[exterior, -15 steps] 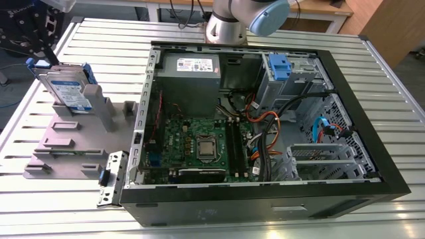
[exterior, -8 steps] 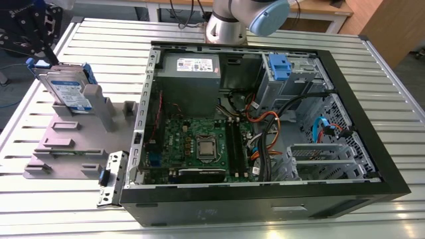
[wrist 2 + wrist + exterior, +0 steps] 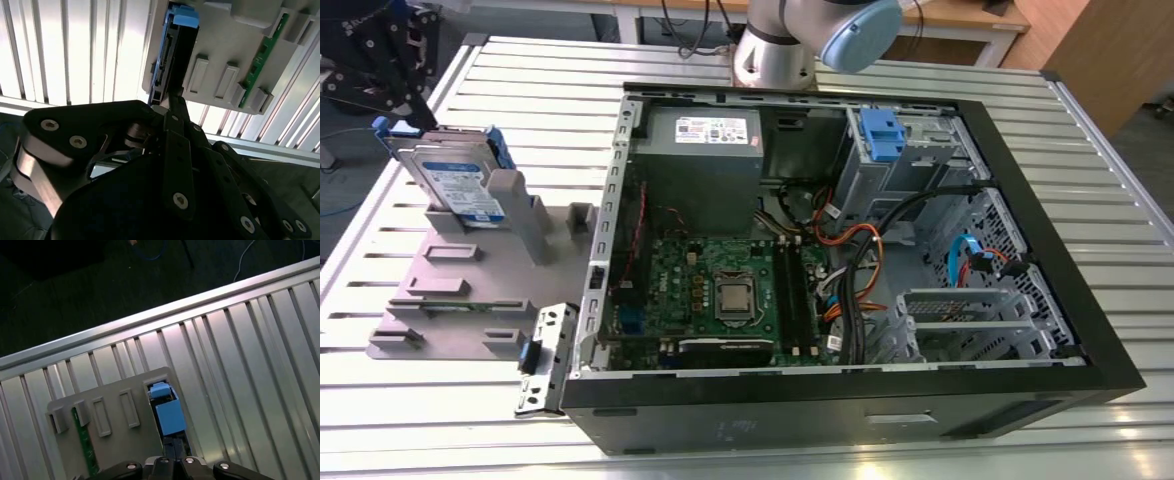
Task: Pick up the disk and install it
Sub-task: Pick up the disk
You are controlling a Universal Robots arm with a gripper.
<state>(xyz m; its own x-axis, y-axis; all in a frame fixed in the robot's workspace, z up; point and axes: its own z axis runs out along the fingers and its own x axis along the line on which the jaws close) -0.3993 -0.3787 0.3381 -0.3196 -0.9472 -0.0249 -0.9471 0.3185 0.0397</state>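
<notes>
The disk (image 3: 454, 185) is a silver drive with a blue-and-white label and blue side rails. It stands on edge in a slot of the grey holder (image 3: 454, 290) on the exterior view's left. My gripper (image 3: 398, 100) hangs just over the disk's far upper end. In the second wrist view the disk (image 3: 172, 55) is seen edge-on, and the gripper (image 3: 172, 97) reaches its near end. In the first wrist view the disk's blue rail (image 3: 170, 415) sits right in front of the gripper (image 3: 170, 462).
An open black computer case (image 3: 1041, 200) lies in the middle of the slatted metal table (image 3: 1107, 150). It holds a motherboard, cables, a grey power supply (image 3: 700, 140) and a drive cage with a blue latch (image 3: 881, 135). A green circuit board (image 3: 262, 55) sits in the holder. A metal bracket (image 3: 540, 355) lies by the case.
</notes>
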